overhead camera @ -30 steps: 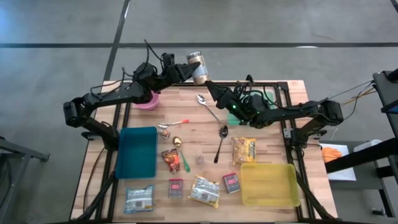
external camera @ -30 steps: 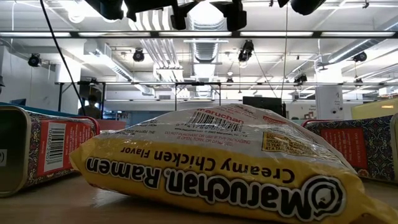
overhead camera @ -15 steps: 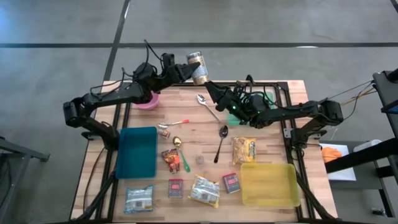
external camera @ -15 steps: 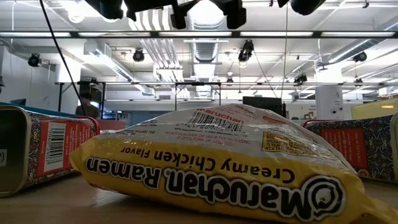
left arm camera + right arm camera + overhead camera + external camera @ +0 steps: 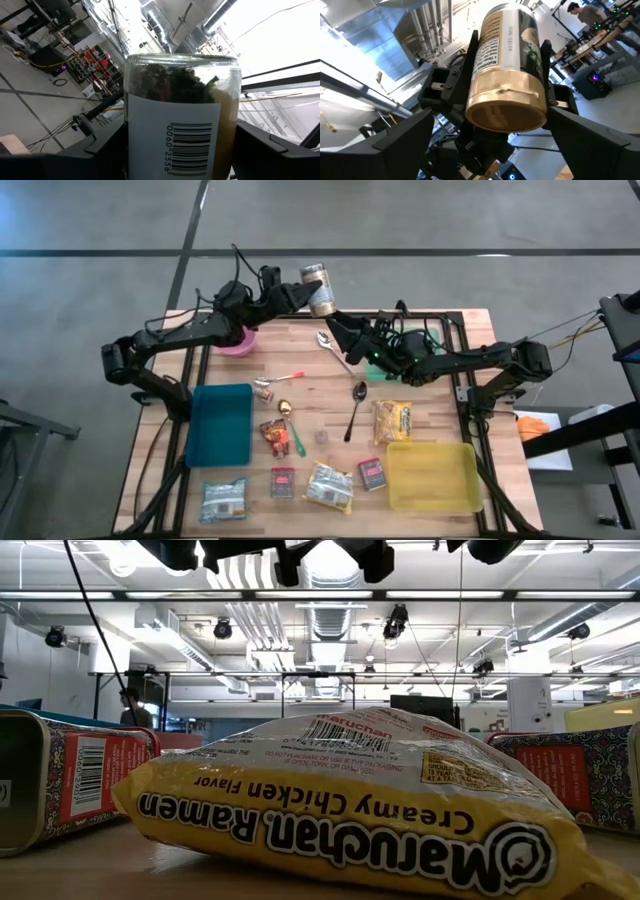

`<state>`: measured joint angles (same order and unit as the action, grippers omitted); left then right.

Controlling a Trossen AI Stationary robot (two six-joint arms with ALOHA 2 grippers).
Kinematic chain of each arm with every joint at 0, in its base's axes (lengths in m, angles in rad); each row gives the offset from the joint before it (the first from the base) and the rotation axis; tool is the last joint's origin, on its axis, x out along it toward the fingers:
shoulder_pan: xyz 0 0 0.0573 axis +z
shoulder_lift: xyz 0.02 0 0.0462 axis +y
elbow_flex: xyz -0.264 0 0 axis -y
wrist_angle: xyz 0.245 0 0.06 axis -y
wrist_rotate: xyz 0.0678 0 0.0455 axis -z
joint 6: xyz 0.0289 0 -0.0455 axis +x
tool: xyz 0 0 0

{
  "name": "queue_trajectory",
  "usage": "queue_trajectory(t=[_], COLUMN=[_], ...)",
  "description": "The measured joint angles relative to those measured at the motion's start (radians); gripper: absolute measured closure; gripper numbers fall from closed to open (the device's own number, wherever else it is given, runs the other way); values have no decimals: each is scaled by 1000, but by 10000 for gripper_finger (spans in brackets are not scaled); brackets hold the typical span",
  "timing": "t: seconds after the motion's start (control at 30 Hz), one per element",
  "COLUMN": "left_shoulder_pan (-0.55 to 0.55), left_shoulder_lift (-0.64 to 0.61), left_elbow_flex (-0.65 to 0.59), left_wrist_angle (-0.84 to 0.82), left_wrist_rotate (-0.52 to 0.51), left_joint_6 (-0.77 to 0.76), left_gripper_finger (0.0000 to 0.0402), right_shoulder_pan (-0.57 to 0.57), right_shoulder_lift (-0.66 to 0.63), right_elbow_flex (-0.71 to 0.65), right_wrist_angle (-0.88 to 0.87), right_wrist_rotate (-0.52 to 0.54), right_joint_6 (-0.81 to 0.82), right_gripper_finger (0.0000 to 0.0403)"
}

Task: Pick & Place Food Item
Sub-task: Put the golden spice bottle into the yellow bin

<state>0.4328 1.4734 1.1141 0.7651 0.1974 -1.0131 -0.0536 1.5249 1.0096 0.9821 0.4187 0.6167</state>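
Our left gripper (image 5: 305, 292) clasps a cylindrical glass jar (image 5: 317, 288) with a dented gold metal lid. At its five o'clock, our right gripper (image 5: 333, 323) stands spread, grasping nothing.

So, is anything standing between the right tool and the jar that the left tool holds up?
Nothing visible. The right tool is open just below the jar, which the left tool holds above the table's far edge.
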Motion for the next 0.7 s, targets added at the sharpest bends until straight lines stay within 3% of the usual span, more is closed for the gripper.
queue_trajectory(t=[0.17, 0.7], left_shoulder_pan=[0, -3], left_shoulder_lift=[1, 2], left_elbow_flex=[0, 0], left_wrist_angle=[-2, -1], left_wrist_rotate=[-3, 3], left_joint_6=[0, 10], left_gripper_finger=[122, 122], right_shoulder_pan=[2, -19], right_shoulder_lift=[0, 29], right_elbow_flex=[0, 1], right_wrist_angle=[1, 4], right_wrist_rotate=[68, 104], right_joint_6=[16, 106], right_gripper_finger=[12, 12])
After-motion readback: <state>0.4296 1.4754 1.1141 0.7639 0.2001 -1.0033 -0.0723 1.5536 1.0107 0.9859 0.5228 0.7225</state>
